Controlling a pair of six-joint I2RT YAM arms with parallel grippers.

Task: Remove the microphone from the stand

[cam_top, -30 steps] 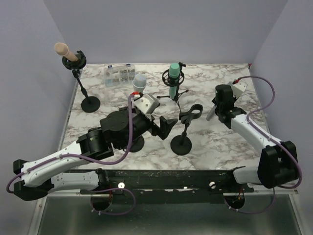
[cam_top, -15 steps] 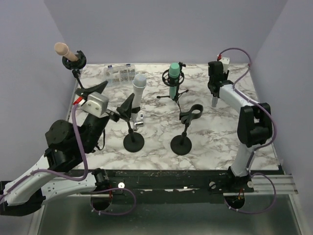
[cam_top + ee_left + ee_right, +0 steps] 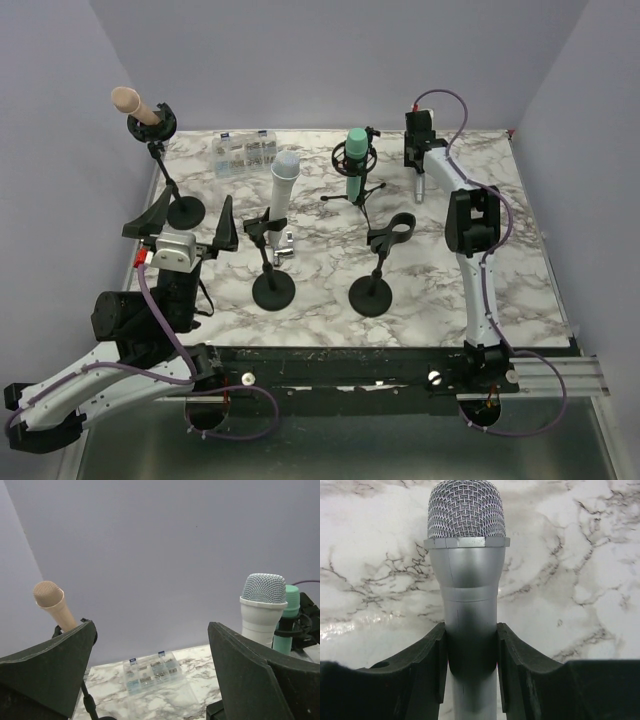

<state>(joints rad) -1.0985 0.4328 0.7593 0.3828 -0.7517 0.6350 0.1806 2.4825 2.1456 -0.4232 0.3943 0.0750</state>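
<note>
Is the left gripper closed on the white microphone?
No, the left gripper has its fingers spread wide apart with nothing between them, and the white microphone stands beyond them, untouched.

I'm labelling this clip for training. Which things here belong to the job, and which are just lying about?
In the job: silver microphone, clamped in the right gripper; empty stand mid-table.
Lying about: white microphone; teal microphone; beige microphone; clear parts box.
</note>
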